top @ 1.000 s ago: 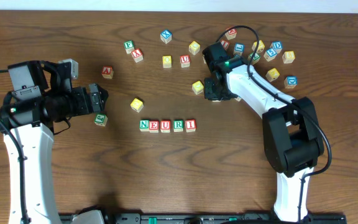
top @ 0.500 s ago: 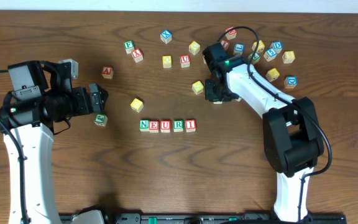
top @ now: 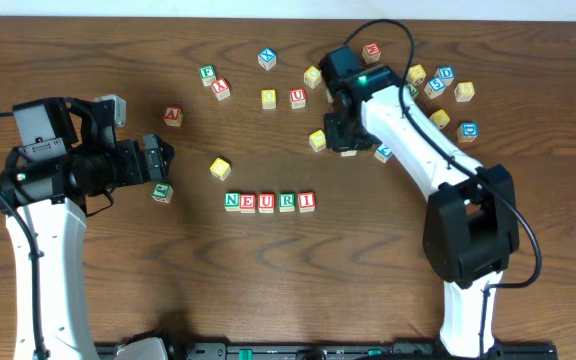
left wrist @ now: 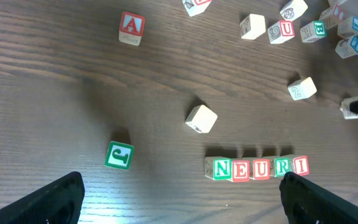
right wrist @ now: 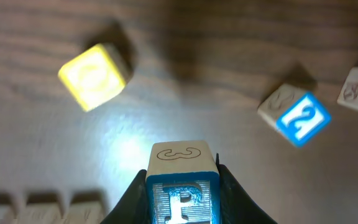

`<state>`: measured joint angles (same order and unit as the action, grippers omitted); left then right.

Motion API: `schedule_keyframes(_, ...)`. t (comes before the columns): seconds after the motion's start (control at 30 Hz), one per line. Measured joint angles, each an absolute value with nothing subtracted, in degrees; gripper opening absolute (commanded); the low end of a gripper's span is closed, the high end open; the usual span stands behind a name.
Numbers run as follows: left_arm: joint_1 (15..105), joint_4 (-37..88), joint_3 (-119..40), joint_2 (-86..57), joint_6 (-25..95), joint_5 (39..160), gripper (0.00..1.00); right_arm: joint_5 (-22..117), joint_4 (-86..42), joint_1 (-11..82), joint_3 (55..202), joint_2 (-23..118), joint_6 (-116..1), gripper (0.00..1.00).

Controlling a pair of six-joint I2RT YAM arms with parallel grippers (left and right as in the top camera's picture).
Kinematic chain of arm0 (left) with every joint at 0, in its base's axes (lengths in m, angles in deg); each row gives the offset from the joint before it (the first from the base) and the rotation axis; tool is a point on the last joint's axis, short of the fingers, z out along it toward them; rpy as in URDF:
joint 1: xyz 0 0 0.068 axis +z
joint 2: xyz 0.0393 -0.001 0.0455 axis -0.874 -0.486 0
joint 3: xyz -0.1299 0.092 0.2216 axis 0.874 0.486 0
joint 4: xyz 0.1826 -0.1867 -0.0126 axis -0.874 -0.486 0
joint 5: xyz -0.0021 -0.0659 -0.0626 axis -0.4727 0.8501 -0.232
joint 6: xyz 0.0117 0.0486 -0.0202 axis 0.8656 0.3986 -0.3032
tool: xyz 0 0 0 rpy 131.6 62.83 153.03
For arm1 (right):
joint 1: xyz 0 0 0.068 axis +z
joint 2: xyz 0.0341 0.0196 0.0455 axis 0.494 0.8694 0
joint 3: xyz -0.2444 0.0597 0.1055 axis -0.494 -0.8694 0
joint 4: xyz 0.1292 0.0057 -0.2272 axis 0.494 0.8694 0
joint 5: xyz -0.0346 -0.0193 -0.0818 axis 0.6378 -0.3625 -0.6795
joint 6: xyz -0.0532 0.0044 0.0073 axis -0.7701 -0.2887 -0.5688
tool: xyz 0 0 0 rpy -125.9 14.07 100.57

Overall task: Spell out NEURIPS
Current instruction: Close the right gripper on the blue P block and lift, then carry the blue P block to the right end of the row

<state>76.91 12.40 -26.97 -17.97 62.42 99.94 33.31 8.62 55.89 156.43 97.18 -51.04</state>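
Five cubes stand in a row reading N E U R I at the table's middle; in the left wrist view the same row lies between my fingertips' far ends. My right gripper hovers behind and to the right of the row. It is shut on the blue P cube, whose side face shows a 3. A yellow-faced cube lies just left of that gripper. My left gripper stands wide open and holds nothing, at the left.
A green cube sits by the left gripper, a red A cube behind it, another yellow cube behind the row's left end. A blue 2 cube lies right of the right gripper. Several loose cubes crowd the back right.
The right arm has shifted slightly toward the far side with the P cube still gripped, uncovering a blue cube beside it. The left arm has not moved.
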Motion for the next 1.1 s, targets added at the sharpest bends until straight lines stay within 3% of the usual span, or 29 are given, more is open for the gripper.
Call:
schedule_keyframes(0.5, 76.9, 12.4, -27.0, -18.0, 62.4, 99.9, 0.99, 22.6, 6.4, 70.6, 150.0, 80.4, -46.3, 0.01)
schedule_keyframes(0.77, 76.9, 12.4, -27.0, -18.0, 62.4, 99.9, 0.99, 22.6, -4.9, 71.1, 128.8, 70.7, -42.8, 0.01)
schedule_keyframes(1.1, 76.9, 12.4, -27.0, -18.0, 62.4, 99.9, 0.99, 23.5, -11.7, 71.1, 122.2, 70.5, -39.7, 0.09)
